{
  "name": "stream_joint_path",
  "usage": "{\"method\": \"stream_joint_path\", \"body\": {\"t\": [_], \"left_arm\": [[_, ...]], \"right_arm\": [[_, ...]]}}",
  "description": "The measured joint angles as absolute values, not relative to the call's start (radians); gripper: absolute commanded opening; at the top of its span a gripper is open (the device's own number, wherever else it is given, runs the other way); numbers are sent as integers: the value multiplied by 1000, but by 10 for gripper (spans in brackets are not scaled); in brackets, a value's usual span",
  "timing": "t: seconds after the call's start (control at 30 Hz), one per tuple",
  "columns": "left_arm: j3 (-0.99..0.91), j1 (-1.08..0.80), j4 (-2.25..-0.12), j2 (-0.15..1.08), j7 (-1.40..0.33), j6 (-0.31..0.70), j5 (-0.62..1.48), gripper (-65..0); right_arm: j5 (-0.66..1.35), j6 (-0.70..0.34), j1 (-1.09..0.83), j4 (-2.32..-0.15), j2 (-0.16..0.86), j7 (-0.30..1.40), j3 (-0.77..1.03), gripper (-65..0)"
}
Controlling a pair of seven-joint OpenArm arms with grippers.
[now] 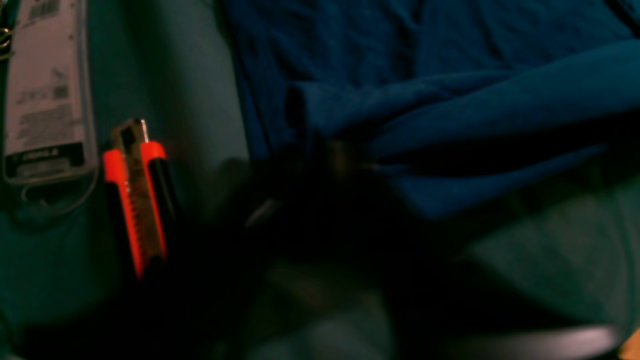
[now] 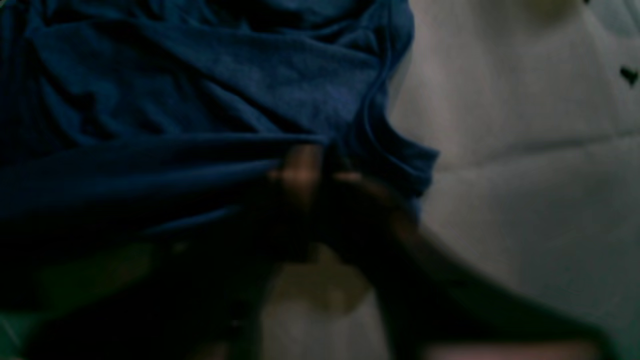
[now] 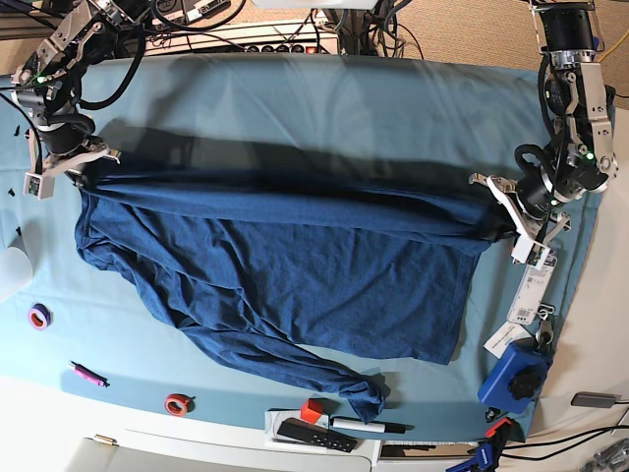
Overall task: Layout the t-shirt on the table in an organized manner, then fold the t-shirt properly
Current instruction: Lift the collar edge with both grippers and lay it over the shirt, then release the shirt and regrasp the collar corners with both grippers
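While the t-shirt [image 3: 285,265] lies spread across the middle of the worktop [image 3: 324,108], the left claw [image 3: 513,218] at three o'clock and right claw [image 3: 71,162] at nine o'clock pinch its far edge, seemingly to pull it taut, though whether either grip is loosening I cannot tell.

In the base view both arms reach down from the top corners of the frame. The arm at upper left bends at its elbow near the top edge and drops to the right gripper [image 3: 74,162] at the left side, wrist angled down and inward. The arm at upper right hangs almost straight down the right edge, then turns inward to the left gripper [image 3: 503,202] at mid-right. Each gripper sits well above the worktop, at the cloth's raised edge. In both wrist views the fingers are dark and blurred, so how far the jaws stand apart cannot be judged.
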State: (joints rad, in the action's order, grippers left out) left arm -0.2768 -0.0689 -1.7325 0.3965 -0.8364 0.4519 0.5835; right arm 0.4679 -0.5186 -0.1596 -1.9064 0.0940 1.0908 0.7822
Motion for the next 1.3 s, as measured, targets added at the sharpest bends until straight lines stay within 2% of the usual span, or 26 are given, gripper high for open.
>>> {"method": "stream_joint_path", "body": {"t": [0.03, 0.07, 0.27, 0.33, 0.43, 0.53, 0.67, 0.83, 0.97, 1.17, 1.23, 1.3], "left_arm": [[-277, -69, -1732, 397, -836, 451, 577, -378], [-277, -69, -1732, 397, -836, 451, 568, -375], [-277, -69, -1732, 397, -815, 451, 568, -375], [-277, -67, -1732, 398, -763, 452, 504, -375], [-299, -63, -1732, 427, -698, 408, 467, -375], [-356, -31, -1731, 479, -704, 404, 487, -375], [-427, -19, -1732, 517, -715, 400, 568, -375], [-468, -24, -1732, 524, -765, 430, 596, -375], [-468, -24, -1732, 522, -766, 445, 627, -375], [-468, -25, -1732, 522, -766, 445, 640, -375], [-468, -25, -1732, 522, -766, 445, 640, -375], [-468, -30, -1732, 522, -767, 445, 640, -375]], "right_arm": [[467, -516, -160, -1906, 94, 1091, 783, -364], [468, -516, -160, -1906, 94, 1091, 783, -355], [468, -516, -160, -1906, 94, 1059, 783, -355], [434, -517, -160, -1906, 97, 1010, 783, -355], [361, -490, -158, -1906, 115, 967, 807, -355], [348, -450, -158, -1906, 138, 967, 879, -355], [375, -346, -158, -1906, 133, 998, 992, -355], [506, -336, -157, -1906, 99, 1021, 1134, -355], [608, -340, -157, -1852, 49, 1033, 1166, -355], [672, -411, -129, -1594, 41, 1036, 1145, -350], [736, -473, -114, -1533, 44, 1028, 1145, -297], [769, -521, -94, -1502, 52, 1055, 1144, -275]]}}
